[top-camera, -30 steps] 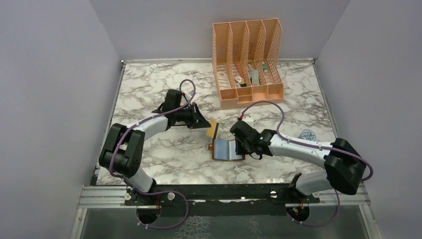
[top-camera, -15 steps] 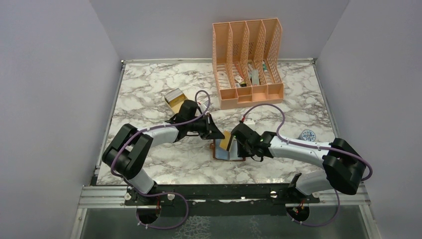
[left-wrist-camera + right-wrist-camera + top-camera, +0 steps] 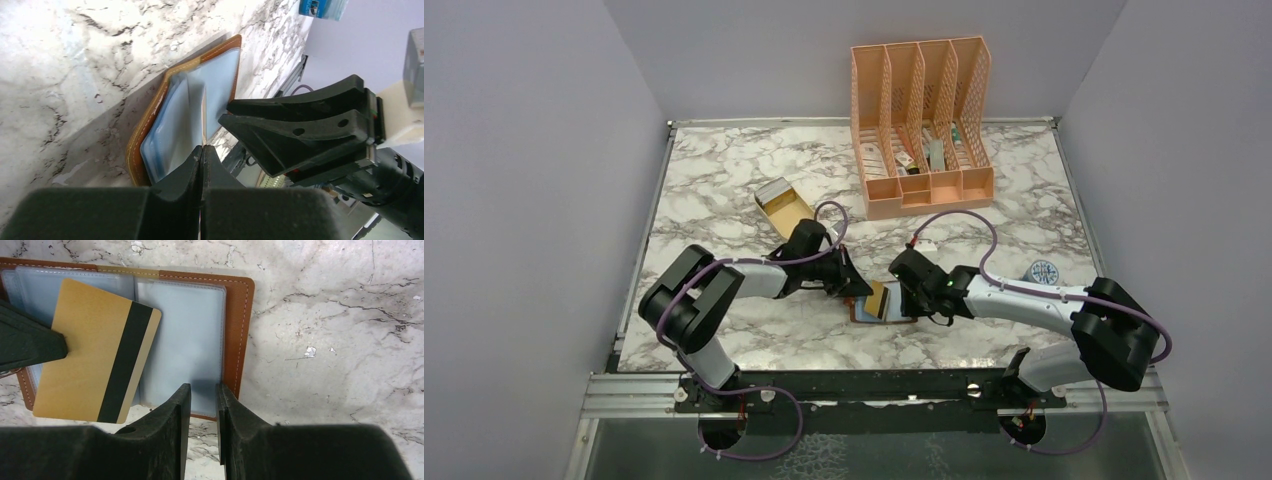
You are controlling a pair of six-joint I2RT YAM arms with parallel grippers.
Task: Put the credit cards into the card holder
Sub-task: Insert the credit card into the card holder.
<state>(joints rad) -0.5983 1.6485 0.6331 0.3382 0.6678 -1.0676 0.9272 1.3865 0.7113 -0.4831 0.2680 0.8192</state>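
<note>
Credit card, gold, black-striped, pinched in left jaws; right jaws' state unclear.

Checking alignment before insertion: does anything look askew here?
The gold card sits askew over the open holder: tilted against its pocket edges, one edge overhanging the leather rim, not yet in a pocket. The left fingers pinch its end.

One striped card, one card holder, one organiser.
</note>
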